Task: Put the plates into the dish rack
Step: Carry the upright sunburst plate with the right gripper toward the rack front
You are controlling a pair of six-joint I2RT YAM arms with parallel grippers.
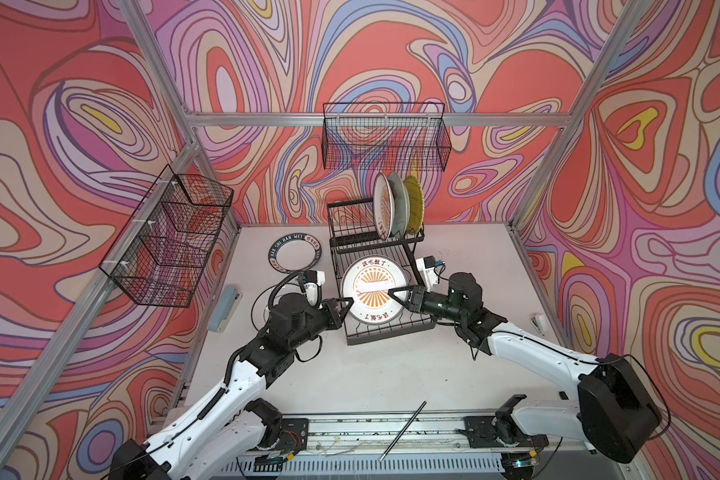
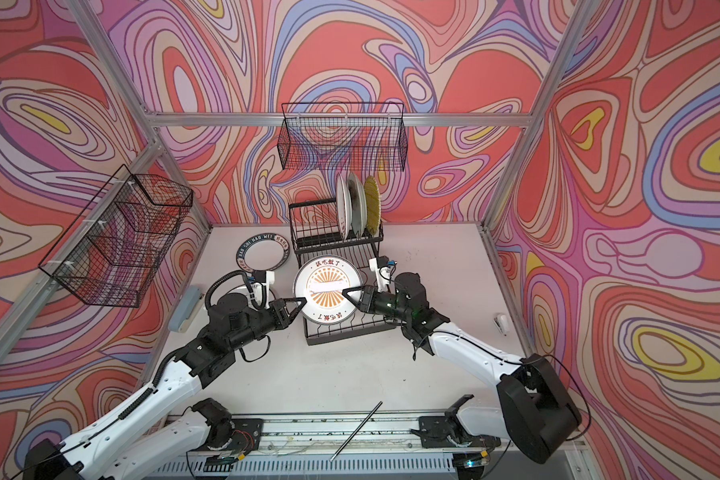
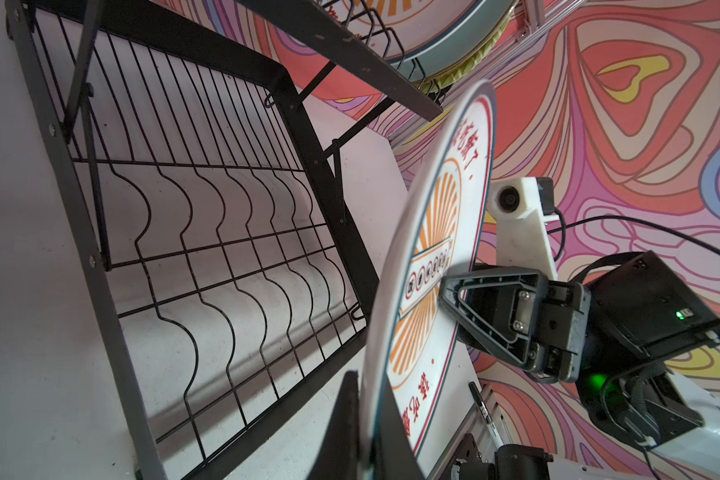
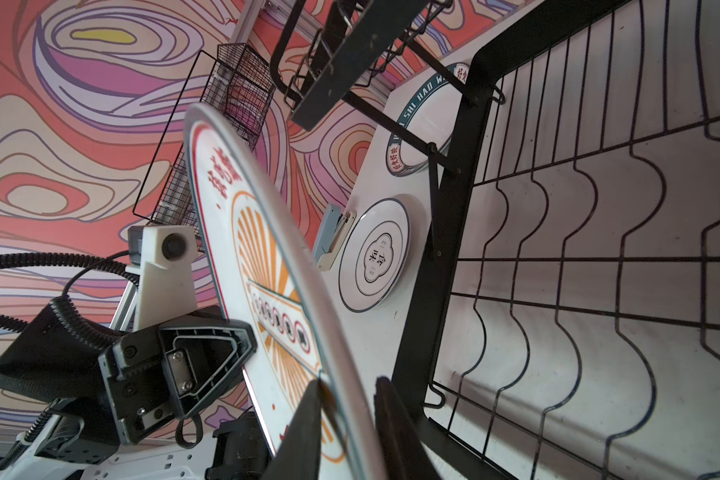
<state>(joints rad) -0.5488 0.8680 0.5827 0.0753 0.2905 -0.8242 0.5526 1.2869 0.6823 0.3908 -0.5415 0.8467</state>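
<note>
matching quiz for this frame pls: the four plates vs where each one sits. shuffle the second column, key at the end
Things
1. white round plate with orange sunburst, between the arms
2. white plate with black lettered rim
3. yellow round plate
4. white plate with thin dark ring

Places
A. flat on the table, beside the upper tier of the black wire dish rack
B. upright in the rack's upper tier, rightmost of three in both top views
C. held over the rack's lower tray, left gripper shut on its rim
D. flat on the table, partly under the left arm

Pairs: 1-C, 2-A, 3-B, 4-D
</note>
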